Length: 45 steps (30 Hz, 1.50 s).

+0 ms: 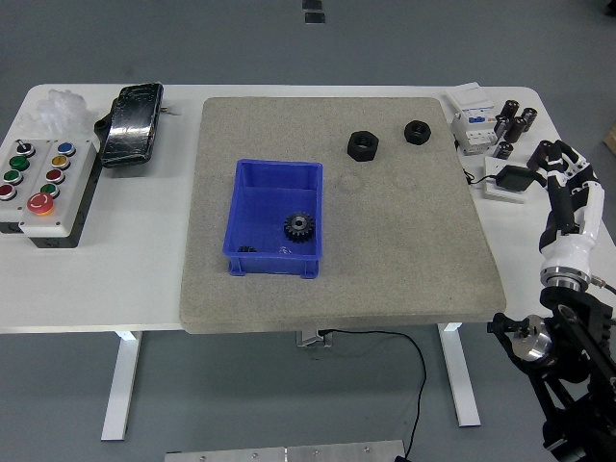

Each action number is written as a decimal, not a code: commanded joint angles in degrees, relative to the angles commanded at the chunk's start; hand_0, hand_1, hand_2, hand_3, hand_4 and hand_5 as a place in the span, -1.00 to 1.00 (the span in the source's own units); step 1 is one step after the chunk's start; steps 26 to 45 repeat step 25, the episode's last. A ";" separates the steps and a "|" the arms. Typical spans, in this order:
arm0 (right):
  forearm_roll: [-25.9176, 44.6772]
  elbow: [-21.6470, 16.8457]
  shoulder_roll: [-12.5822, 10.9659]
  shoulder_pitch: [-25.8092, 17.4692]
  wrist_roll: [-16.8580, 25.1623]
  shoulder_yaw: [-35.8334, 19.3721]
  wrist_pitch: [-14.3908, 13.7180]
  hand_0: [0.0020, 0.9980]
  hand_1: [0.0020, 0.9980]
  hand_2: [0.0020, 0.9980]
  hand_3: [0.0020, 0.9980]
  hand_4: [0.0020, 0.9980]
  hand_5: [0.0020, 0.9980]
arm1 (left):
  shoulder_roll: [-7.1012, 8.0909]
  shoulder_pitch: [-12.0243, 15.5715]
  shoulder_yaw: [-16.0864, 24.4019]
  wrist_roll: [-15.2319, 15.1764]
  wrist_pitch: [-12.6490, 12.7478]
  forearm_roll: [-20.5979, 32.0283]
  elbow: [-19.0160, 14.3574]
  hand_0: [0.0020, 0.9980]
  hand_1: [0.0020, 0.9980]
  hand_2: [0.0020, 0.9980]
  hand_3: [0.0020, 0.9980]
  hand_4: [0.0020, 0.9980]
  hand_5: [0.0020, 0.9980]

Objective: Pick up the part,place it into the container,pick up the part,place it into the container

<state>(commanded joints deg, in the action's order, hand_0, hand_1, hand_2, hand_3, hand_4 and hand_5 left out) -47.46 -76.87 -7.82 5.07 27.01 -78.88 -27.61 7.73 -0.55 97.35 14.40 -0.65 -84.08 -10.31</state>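
Note:
A blue container sits on the grey mat, left of centre. A black gear and a small dark part lie inside it. Two black nuts lie on the mat's far side: a larger one and a smaller one. My right hand is at the right edge of the table, fingers relaxed and empty, well to the right of the nuts. My left arm is out of view.
A button box and a black device stand at the left. White electrical parts, black cylinders and a small black block crowd the far right corner, just beside my right hand.

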 joint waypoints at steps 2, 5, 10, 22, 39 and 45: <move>0.20 -0.18 -0.06 -0.11 0.08 -0.41 0.06 0.29 0.33 0.34 0.30 0.47 -0.07 | -0.07 -0.19 0.07 -0.01 -0.02 -0.17 0.00 0.23 0.08 0.09 0.25 0.20 -0.16; 0.49 -0.44 -0.24 -0.20 0.22 -0.93 0.18 0.29 0.33 0.34 0.30 0.47 -0.07 | -0.03 -0.46 0.07 -0.13 0.00 -0.23 0.00 0.23 0.08 0.09 0.25 0.20 -0.16; 0.66 -0.71 -0.54 0.06 0.25 -1.39 0.31 0.29 0.33 0.35 0.30 0.46 -0.08 | 0.00 -0.92 0.06 -0.24 0.05 -0.30 0.00 0.23 0.08 0.09 0.25 0.20 -0.16; 0.28 -0.81 -0.68 0.21 -0.35 -1.69 -0.01 0.32 0.33 0.35 0.30 0.45 -0.08 | -0.50 -1.43 0.12 -0.03 -0.02 -0.97 0.00 0.23 0.09 0.10 0.25 0.20 -0.16; 0.26 -0.91 -0.79 0.20 -0.36 -1.75 -0.04 0.32 0.33 0.35 0.30 0.45 -0.08 | -0.54 -1.46 0.22 0.01 -0.04 -1.24 0.00 0.23 0.09 0.10 0.25 0.20 -0.16; 0.26 -0.91 -0.79 0.20 -0.36 -1.75 -0.04 0.32 0.33 0.35 0.30 0.45 -0.08 | -0.54 -1.46 0.22 0.01 -0.04 -1.24 0.00 0.23 0.09 0.10 0.25 0.20 -0.16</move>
